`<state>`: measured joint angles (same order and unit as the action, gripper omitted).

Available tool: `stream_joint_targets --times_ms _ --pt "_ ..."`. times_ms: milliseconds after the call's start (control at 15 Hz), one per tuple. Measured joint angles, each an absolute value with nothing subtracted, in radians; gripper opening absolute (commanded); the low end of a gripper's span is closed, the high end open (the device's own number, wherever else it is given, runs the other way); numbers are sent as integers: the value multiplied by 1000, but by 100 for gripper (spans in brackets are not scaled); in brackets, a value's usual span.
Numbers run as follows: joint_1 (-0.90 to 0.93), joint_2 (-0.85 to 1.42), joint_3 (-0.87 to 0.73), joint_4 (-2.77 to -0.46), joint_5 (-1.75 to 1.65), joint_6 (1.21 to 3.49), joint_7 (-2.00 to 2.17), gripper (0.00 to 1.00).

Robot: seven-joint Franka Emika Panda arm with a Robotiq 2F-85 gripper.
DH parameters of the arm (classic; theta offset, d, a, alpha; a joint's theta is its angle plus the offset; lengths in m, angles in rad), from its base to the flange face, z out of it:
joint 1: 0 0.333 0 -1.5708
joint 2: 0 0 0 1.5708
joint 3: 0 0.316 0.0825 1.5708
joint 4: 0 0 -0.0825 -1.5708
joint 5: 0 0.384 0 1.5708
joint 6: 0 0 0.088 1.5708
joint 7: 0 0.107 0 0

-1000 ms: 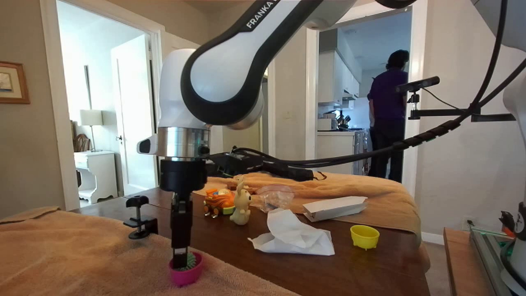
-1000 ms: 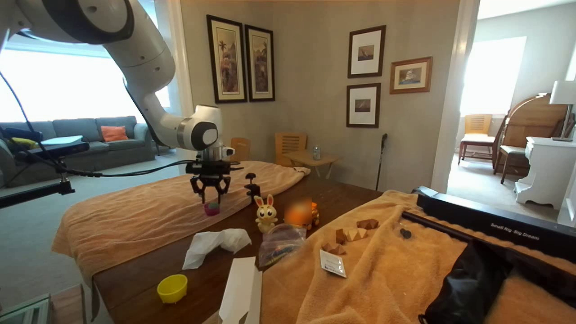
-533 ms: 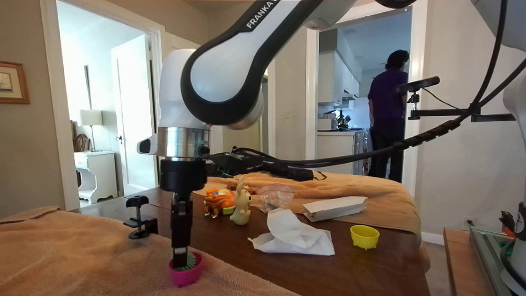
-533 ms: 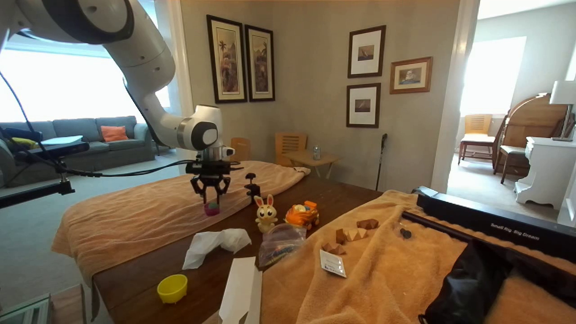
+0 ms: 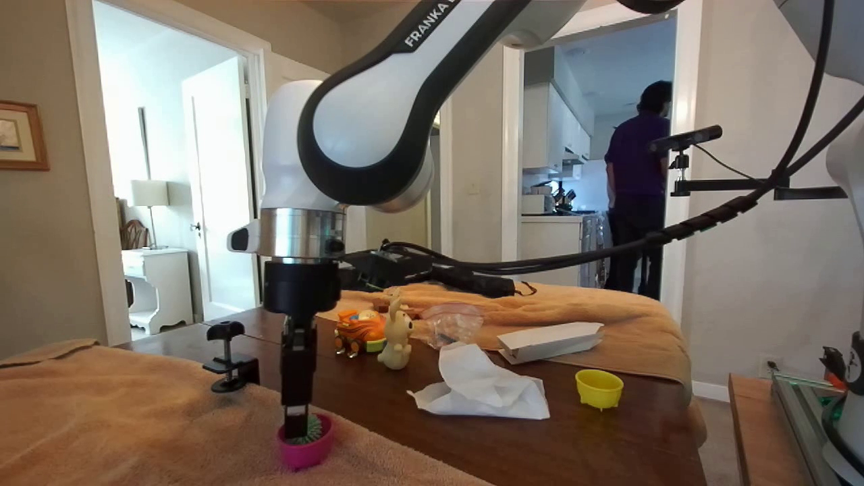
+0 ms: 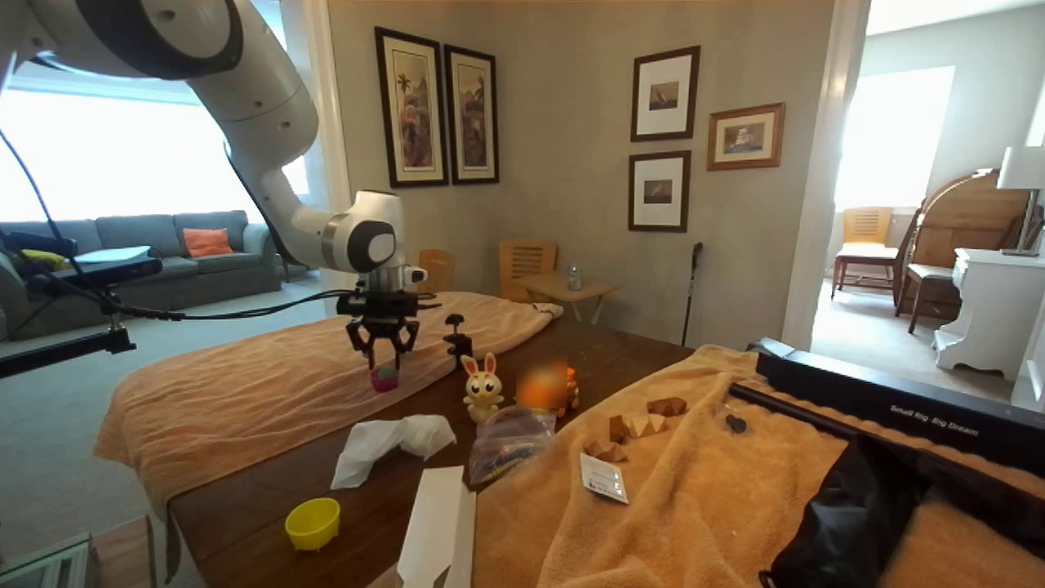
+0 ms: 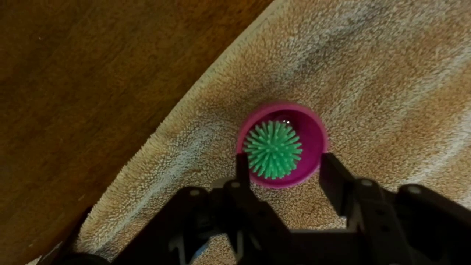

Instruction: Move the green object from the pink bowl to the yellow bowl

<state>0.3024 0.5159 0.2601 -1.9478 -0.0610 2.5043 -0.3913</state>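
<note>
My end effector (image 7: pixel 284 162) is down at the pink bowl (image 7: pixel 312 143), fingers (image 7: pixel 333 180) apart and clamped on nothing. The green spiky ball (image 7: pixel 273 150) sits inside that bowl, over to one side, nearer one finger than the other; the yellow bowl (image 5: pixel 599 391) stands well apart on the tabletop (image 5: pixel 574 442). From these angles I cannot be sure whether both fingers reach inside the rim or only over it. To take the ball cleanly I should shift until it sits midway, bring both fingers within the rim, then close gently; the spines look soft and will likely bend before the core feels firm. Closing as I stand could pinch the bowl along with it. The ball is round, so it points no particular way and has no long axis; with spines radiating all around, any closing direction should serve.
</note>
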Motion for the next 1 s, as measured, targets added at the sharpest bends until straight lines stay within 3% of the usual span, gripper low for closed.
stream_joint_targets --times_ms 467,1000 --pt "302 512 256 -1951 -61 2503 -384 55" --pt "301 506 248 -1961 -61 2499 -381 47"
